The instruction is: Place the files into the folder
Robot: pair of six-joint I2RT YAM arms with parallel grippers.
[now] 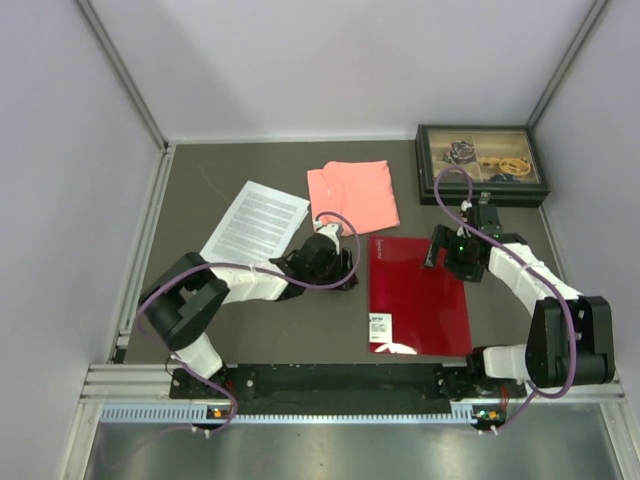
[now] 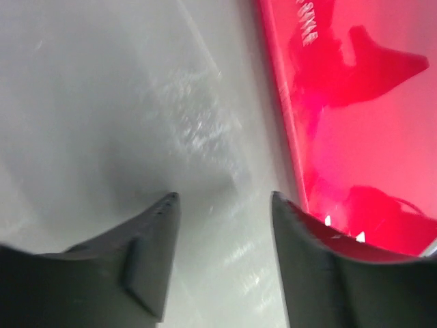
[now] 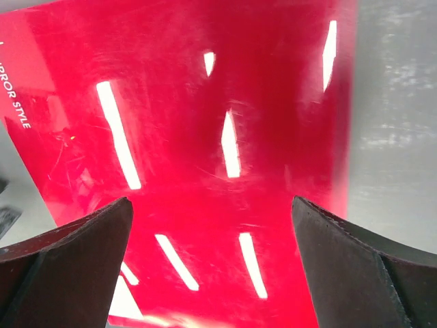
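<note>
Files (image 1: 255, 222), a thin white stack covered in lines of black print, lie flat and skewed on the dark table (image 1: 300, 320) in the upper left-centre of the top view. They are well apart from the folder, and nothing grips them.

Just right of the sheets and lower in the frame, the left gripper (image 1: 338, 266) sits low over the table, between the paper and the folder's left edge. In the left wrist view its fingers (image 2: 153, 239) stand apart with only bare grey table (image 2: 102, 102) between them. The right-hand finger is close beside the folder's (image 2: 355, 102) edge, though I cannot tell whether it touches.

Above the left gripper, at upper centre of the top view, a salmon-pink folded cloth (image 1: 352, 195) lies flat, its lower right corner near the folder's top edge.

Right of centre, the crimson folder (image 1: 418, 295) lies flat on the table, with a small white label (image 1: 380, 325) near its lower left corner.

The right gripper (image 1: 440, 250) hangs over the folder's upper right part. In the right wrist view its jaws are spread wide, with the glossy red cover (image 3: 225, 102) between them. The cover shows light streaks, and the fingers (image 3: 82, 246) hold nothing.

At the upper right corner of the top view sits a dark-framed box (image 1: 482, 163) with compartments, its contents too small to name.
</note>
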